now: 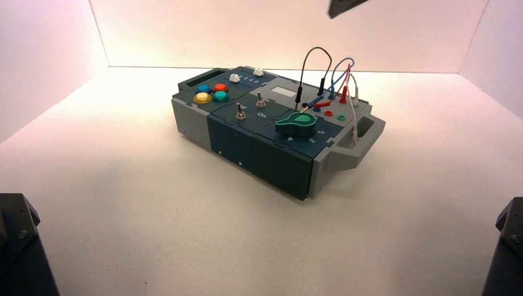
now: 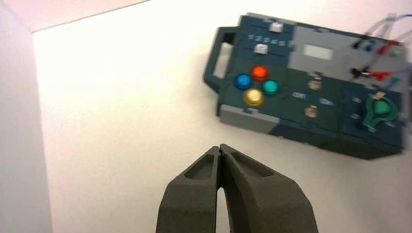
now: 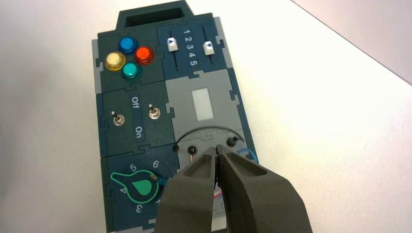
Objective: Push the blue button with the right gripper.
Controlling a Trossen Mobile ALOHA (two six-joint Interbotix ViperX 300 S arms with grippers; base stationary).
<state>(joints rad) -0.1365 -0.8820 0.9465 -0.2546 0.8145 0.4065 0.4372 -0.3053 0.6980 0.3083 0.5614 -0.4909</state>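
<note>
The blue button [image 3: 128, 44] is one of a cluster of coloured dome buttons at the handle end of the box [image 3: 145, 131], beside the orange [image 3: 144, 55], yellow [image 3: 114, 61] and teal [image 3: 131, 71] ones. It also shows in the high view as the blue button [image 1: 203, 89] and in the left wrist view as the blue button [image 2: 242, 81]. My right gripper [image 3: 216, 149] is shut and empty. It hangs high over the wire end of the box, far from the buttons; only its tip, the right gripper [image 1: 336, 11], shows in the high view. My left gripper [image 2: 220, 148] is shut and parked off the box.
Two white sliders [image 3: 171, 43] sit beside the numbers 1 to 5. Two toggle switches [image 3: 154, 113] flank the Off and On lettering. A green knob [image 3: 141, 187] and looping wires [image 1: 321, 68] occupy the end under the right gripper. White walls enclose the table.
</note>
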